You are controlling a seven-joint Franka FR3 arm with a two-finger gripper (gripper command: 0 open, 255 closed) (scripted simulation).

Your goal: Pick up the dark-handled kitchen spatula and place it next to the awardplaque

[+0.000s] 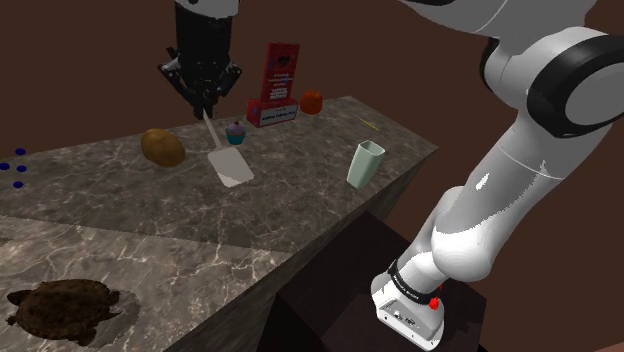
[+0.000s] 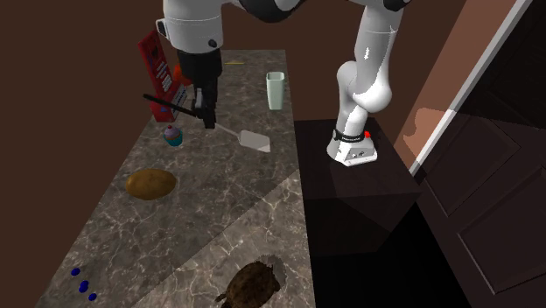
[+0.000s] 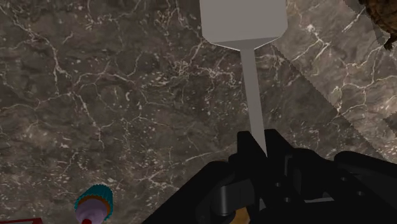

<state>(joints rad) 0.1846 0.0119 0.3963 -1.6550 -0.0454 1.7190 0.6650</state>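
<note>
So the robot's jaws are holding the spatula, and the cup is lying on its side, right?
Not quite. The jaws do hold the spatula, but the cup stands upright on the counter, not on its side. The shoulder view shows it.

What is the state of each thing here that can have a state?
gripper, shut on the spatula.
spatula, held, tilted, blade end lowest.
award plaque, standing upright.
cup, upright on the counter.
cupcake, upright.
potato, lying on the counter.
</note>
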